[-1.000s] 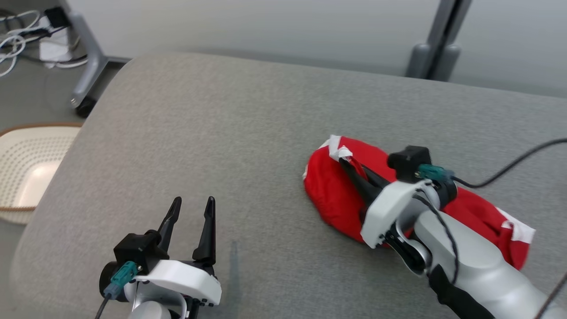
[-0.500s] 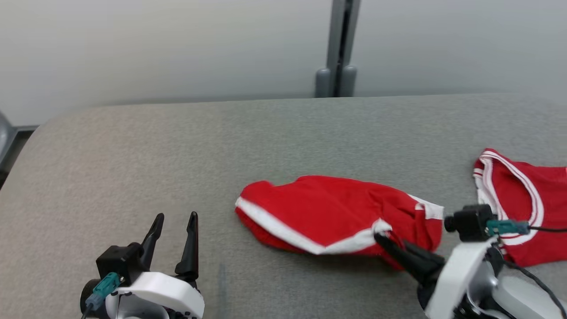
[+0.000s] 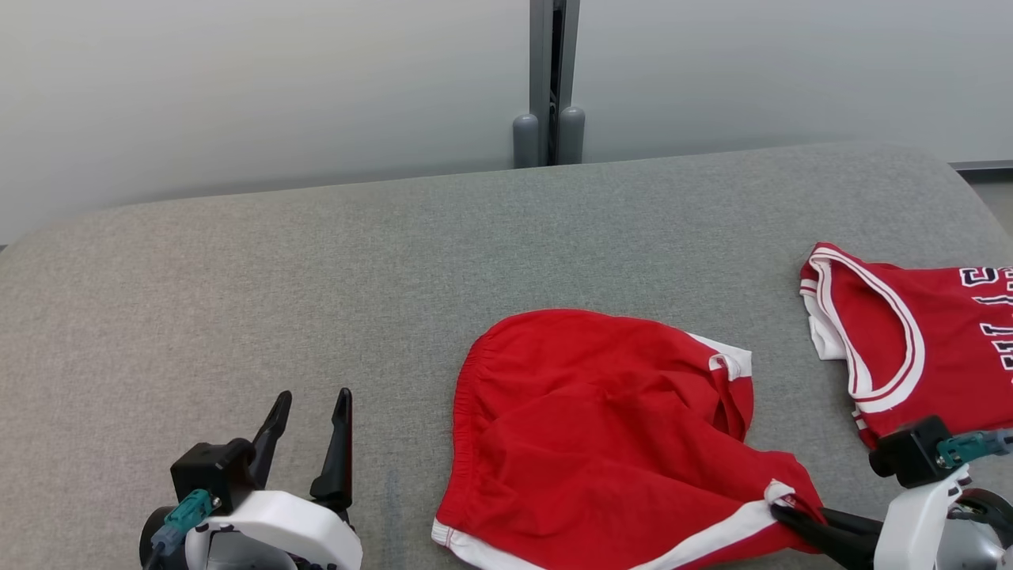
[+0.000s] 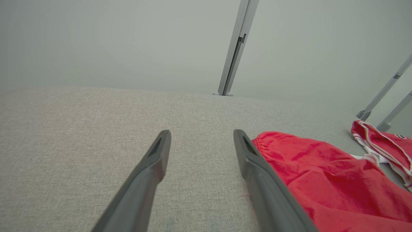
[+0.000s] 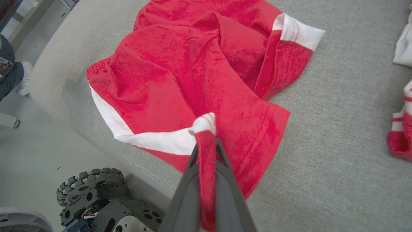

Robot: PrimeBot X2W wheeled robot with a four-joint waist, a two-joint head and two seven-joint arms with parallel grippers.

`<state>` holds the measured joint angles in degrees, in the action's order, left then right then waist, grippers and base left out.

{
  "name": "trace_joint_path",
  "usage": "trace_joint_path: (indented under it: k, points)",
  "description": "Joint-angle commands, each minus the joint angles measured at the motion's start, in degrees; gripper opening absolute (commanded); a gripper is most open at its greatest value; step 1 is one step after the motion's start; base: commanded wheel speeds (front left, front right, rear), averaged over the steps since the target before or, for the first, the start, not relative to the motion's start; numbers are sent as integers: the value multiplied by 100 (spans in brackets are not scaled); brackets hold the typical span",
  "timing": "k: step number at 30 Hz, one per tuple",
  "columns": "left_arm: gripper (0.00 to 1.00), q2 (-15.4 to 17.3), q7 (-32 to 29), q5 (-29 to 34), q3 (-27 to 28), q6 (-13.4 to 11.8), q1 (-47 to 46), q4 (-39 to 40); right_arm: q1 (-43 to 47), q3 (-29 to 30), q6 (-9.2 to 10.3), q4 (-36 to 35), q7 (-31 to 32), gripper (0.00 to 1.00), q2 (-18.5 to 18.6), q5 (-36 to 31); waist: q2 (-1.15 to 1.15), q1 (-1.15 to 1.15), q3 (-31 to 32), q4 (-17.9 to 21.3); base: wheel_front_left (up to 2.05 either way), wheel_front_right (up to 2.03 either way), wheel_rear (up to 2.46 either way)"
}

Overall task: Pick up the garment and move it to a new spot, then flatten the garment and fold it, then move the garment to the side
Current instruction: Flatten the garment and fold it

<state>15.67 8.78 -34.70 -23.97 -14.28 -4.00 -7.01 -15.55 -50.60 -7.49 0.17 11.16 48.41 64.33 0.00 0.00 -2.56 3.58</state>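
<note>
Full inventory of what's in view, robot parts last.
red fabric shorts with white trim: one, red, middle of surface, one hem corner pinched.
red jersey with white trim: one, red, right of shorts.
grey fabric-covered surface: one, grey, under both.
grey metal posts: three, grey, behind surface.
person's leg: one, dark trousers, beside surface.
wheeled base: one, black, below surface edge.
left end effector: one, dark, open, left of shorts.
right end effector: one, dark, shut on shorts' hem.

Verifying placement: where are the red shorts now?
The shorts lie lower centre-right in the head view, between the left gripper and the jersey, hem pinched by the right gripper.
</note>
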Motion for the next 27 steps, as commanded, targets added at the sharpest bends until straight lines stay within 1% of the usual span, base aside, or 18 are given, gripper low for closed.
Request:
trace_joint_path:
  k: [1,2,3,4,8,11,13,15,17,19,22,25,27]
  points:
    - [100,48,-10,1,-3,-12,-11,-22,85,22,-1,133,39,15,-37,-123,0,0,-16,-24,0,0,0]
    - [100,48,-10,1,-3,-12,-11,-22,85,22,-1,133,39,15,-37,-123,0,0,-16,-24,0,0,0]
    - [100,47,-13,0,-15,-5,-26,-32,104,44,-1,255,48,72,-79,-202,0,0,-18,-43,0,0,0]
    - [100,46,-31,-2,-28,3,-37,-38,116,46,-1,348,83,100,-121,-294,0,0,-19,-61,0,0,0]
    - [100,83,-66,-9,-44,6,-35,-56,183,105,-1,631,189,100,-263,-589,0,0,27,-119,0,0,0]
    - [100,109,-96,-16,-56,-13,6,-36,264,250,-1,716,268,100,-224,-713,0,0,95,-154,0,0,0]
    - [100,138,-114,-26,-48,-35,47,-14,323,486,-1,696,221,100,-200,-797,0,0,138,-159,0,0,0]
    - [100,163,-148,-43,-37,-43,81,21,441,829,-1,643,52,100,-259,-820,0,0,180,-160,0,0,0]
    - [100,194,-201,-54,-37,-57,98,73,583,1360,0,696,-287,100,-352,-943,0,0,229,-177,0,0,0]
    - [100,227,-269,-62,-32,-97,107,161,775,1971,-1,782,-700,100,-614,-1100,0,0,258,-194,0,0,0]
    - [100,312,-528,-86,-123,-76,126,260,1053,2865,-1,844,-1230,100,-1134,-1504,0,0,277,-201,0,0,0]
    - [100,375,-804,-129,-197,-51,91,380,1254,3598,-1,751,-1503,100,-1695,-1979,0,0,250,-170,0,0,0]
    - [100,398,-903,-141,-212,-97,73,463,1370,3984,-1,647,-1554,100,-2073,-2298,0,0,241,-140,0,0,0]
